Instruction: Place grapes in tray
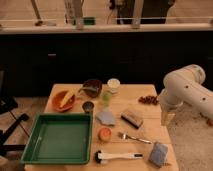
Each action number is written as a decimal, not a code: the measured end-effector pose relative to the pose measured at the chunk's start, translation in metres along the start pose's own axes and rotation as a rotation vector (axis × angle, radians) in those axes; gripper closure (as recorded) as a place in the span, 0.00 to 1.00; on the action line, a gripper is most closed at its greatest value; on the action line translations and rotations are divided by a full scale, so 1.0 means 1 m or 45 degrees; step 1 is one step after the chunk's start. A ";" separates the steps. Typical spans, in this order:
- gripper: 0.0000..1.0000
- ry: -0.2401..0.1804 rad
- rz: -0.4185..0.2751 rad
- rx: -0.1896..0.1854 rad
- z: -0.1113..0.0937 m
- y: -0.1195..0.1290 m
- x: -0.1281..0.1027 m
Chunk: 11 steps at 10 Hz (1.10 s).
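Observation:
The grapes (148, 99), a small dark reddish-brown cluster, lie on the wooden table near its right edge. The green tray (59, 141) sits at the table's front left and holds nothing. My white arm comes in from the right. The gripper (167, 118) hangs down off the table's right edge, just in front of and to the right of the grapes, not touching them.
An orange bowl (64, 100), a dark bowl (92, 87), a white cup (114, 84), a green cup (106, 96) and a small dark cup (88, 106) stand at the back. A grey cloth (106, 117), an orange-red fruit (104, 134), a block (132, 118), a fork (135, 138), a brush (119, 156) and a blue sponge (159, 154) lie to the right of the tray.

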 end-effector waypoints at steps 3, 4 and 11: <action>0.20 -0.039 -0.054 0.066 0.019 -0.026 -0.016; 0.20 -0.056 -0.071 0.088 0.024 -0.035 -0.020; 0.20 -0.072 -0.080 0.172 0.050 -0.108 -0.012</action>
